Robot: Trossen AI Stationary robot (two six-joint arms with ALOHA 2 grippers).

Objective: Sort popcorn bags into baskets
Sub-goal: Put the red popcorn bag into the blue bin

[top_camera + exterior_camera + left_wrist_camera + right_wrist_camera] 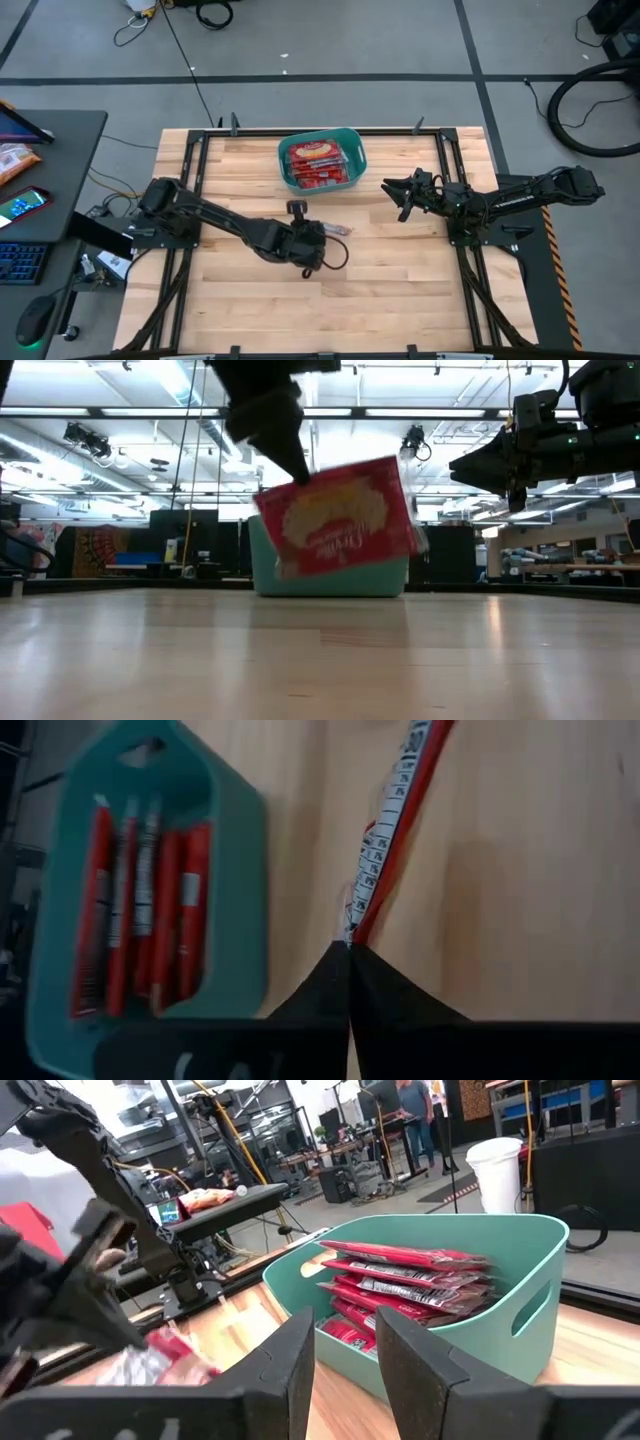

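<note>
Bench: pale wood bench [380, 290] is sitting in a dark frame on grey floor; a side desk [55, 160] with a keyboard and an orange snack packet is standing right beside the left arm's base.
Room: open workshop is showing behind the teal basket [322, 160] in the low view, ceiling strip lights glowing; people are standing far off in the right wrist view.
Basket: resting at the far middle of the bench, holding a stack of red popcorn bags [320, 162].
Left arm: reaching across the bench toward the basket's near side; left gripper [318, 236] is pinching one popcorn bag [338, 518] by its edge, fingers together on it, bag hanging tilted above the bench, in front of the basket.
Right arm: hovering beside the basket; right gripper [400, 193] is pointing at it, fingers [290, 1360] apart, holding nothing.
Hidden: held bag is showing edge-on in the left wrist view; print is blurring in the low view. How many bags are in the basket is hard to count.
</note>
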